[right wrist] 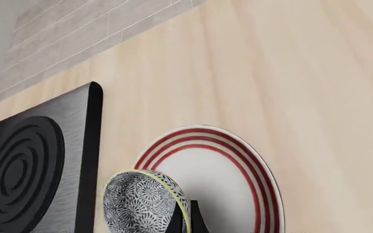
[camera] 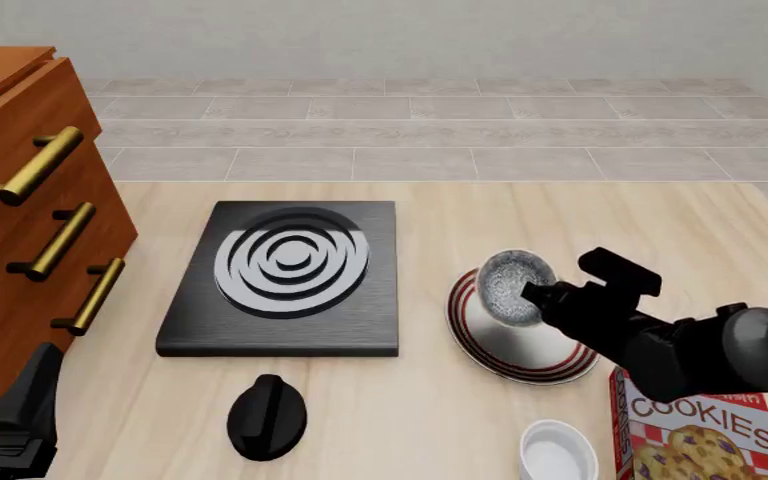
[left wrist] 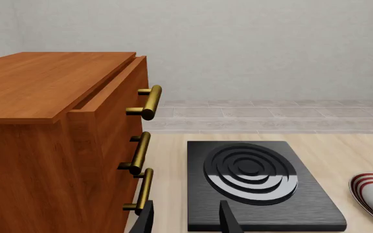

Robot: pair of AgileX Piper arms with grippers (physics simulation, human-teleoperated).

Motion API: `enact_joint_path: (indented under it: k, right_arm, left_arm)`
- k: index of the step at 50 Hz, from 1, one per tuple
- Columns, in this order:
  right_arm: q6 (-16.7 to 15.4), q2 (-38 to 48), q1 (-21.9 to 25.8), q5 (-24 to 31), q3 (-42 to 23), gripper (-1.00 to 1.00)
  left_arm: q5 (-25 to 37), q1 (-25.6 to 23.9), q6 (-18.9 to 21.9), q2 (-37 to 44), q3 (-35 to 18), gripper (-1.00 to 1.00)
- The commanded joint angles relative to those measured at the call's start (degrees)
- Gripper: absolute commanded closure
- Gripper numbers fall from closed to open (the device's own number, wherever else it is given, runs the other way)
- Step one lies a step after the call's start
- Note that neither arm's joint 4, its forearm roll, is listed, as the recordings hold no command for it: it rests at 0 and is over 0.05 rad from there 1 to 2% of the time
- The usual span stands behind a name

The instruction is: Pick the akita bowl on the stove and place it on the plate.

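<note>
The akita bowl (camera: 512, 287) has a speckled grey-white inside and hangs tilted over the far left part of the red-striped plate (camera: 544, 362). My right gripper (camera: 539, 298) is shut on the bowl's rim. The right wrist view shows the bowl (right wrist: 141, 203) with the dark fingers (right wrist: 188, 221) pinching its edge above the plate (right wrist: 228, 174). The black stove (camera: 284, 276) lies left of the plate with nothing on its burner rings. My left gripper (left wrist: 186, 221) is open near the stove's near edge (left wrist: 258, 221), beside the cabinet, and holds nothing.
A wooden cabinet (camera: 17, 190) with brass handles stands at the left. In front of the stove sits a black round knob (camera: 267, 415). At the front right are a plain white bowl (camera: 556, 452) and a cookies box (camera: 698, 435).
</note>
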Motion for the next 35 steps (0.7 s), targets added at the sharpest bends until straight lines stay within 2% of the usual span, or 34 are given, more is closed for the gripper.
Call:
enact_joint_path:
  k: [1,35]
  right_arm:
    - [0.51,0.76,-0.08,-1.21,0.48,1.00]
    - [0.84,2.35,-0.09,-1.73,0.81,1.00]
  left_arm:
    - [0.00,0.00,0.00,0.00,0.00,-1.00]
    - [0.00,0.00,0.00,0.00,0.00,-1.00]
